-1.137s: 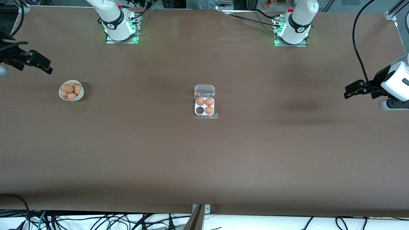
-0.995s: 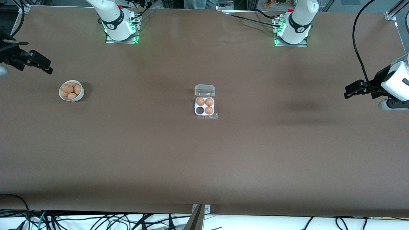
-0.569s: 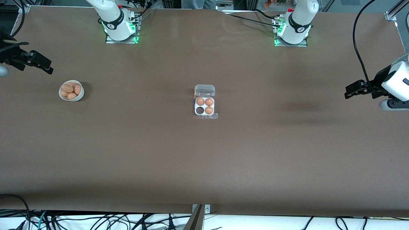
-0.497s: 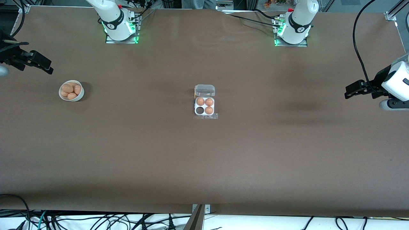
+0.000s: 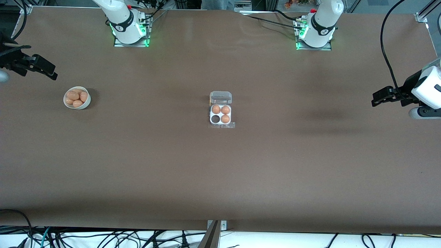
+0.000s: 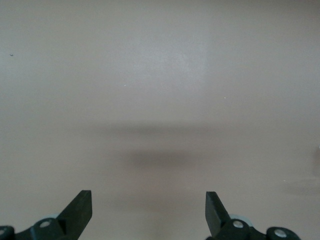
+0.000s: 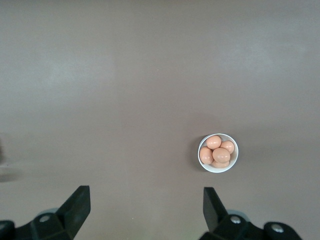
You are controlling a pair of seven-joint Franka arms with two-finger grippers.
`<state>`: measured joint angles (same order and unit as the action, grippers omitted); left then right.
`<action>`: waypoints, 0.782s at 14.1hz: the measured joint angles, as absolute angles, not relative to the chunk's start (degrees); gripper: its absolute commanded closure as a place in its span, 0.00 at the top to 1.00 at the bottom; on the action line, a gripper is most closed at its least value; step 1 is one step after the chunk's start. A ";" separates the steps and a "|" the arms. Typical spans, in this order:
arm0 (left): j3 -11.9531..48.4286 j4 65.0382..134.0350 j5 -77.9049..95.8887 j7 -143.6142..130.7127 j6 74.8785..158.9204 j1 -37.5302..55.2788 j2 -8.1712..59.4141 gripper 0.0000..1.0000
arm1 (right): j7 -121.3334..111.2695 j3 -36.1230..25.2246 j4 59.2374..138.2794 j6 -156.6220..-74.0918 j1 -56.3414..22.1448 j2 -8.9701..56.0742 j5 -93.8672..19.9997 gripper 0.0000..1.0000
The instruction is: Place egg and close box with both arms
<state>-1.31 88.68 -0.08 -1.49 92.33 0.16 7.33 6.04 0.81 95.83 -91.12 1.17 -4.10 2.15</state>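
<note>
The box (image 5: 220, 114) sits mid-table, its clear lid (image 5: 221, 97) swung open on the side toward the robots' bases. Three brown eggs fill its cells; the empty cell (image 5: 215, 119) is on the side nearer the front camera, toward the right arm's end. More eggs (image 5: 75, 96) lie in a white bowl (image 5: 86, 102) toward the right arm's end of the table. My right gripper (image 5: 48, 70) hangs open over the table near that bowl; its wrist view shows the eggs (image 7: 218, 153) off to one side of the open gripper (image 7: 145, 200). My left gripper (image 5: 375, 99) waits open at the left arm's end, over bare table (image 6: 148, 205).
Both arm bases (image 5: 130, 32) (image 5: 314, 36) stand along the table edge farthest from the front camera. A black cable (image 5: 386, 51) hangs by the left arm. Loose cables (image 5: 103, 237) lie below the table's near edge.
</note>
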 measured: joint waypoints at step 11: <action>-1.44 88.68 -0.08 -1.49 92.33 -0.61 7.33 1.00 | 6.04 0.80 95.83 -91.12 1.18 -4.10 2.14 1.00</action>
